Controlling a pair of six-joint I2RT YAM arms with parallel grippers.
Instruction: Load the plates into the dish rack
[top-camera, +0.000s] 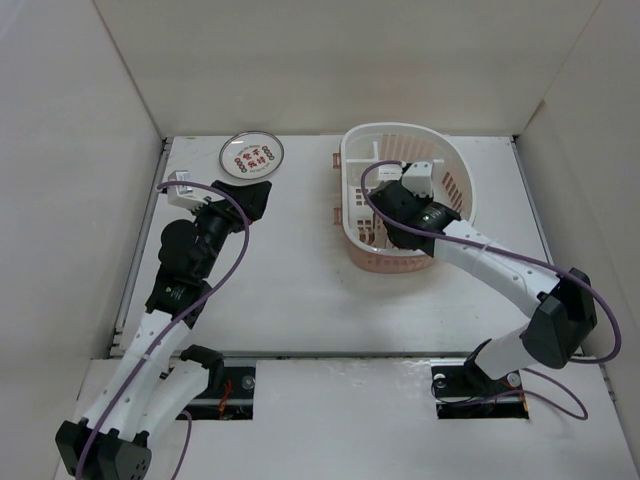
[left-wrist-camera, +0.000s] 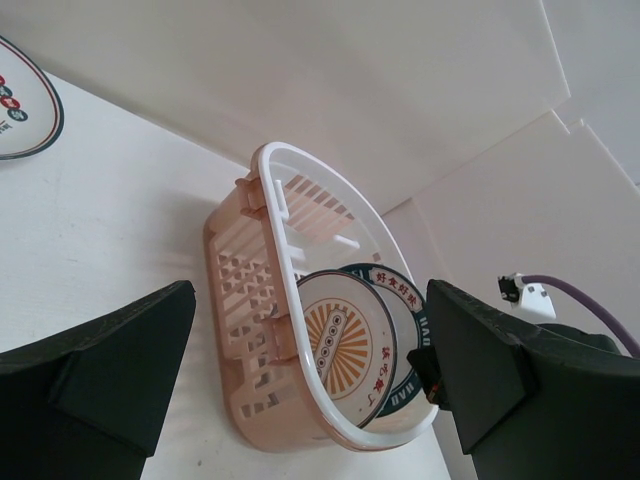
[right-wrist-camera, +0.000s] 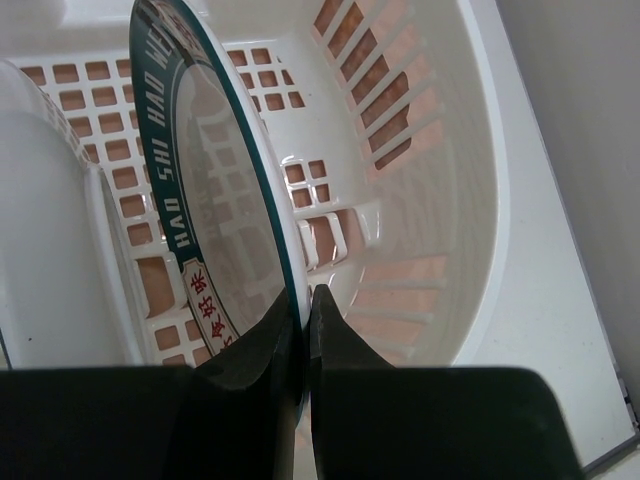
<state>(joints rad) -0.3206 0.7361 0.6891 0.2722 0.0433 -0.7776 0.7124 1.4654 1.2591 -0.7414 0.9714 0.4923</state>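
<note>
The dish rack (top-camera: 452, 172) stands at the back right, pink-sided with a white rim. My right gripper (right-wrist-camera: 304, 312) is inside it, shut on the rim of the dark-green-rimmed plate (right-wrist-camera: 215, 190), which it holds upright on edge. The orange sunburst plate (left-wrist-camera: 342, 338) stands upright in the rack, just in front of the green-rimmed one (left-wrist-camera: 407, 298). The plate with red characters (top-camera: 252, 156) lies flat on the table at the back, left of the rack. My left gripper (top-camera: 254, 198) is open and empty, just in front of that plate, facing the rack (left-wrist-camera: 250, 300).
White walls enclose the table on the left, back and right. The rack's small corner compartment (top-camera: 422, 176) is beside my right wrist. A white camera (top-camera: 181, 186) sits on my left gripper.
</note>
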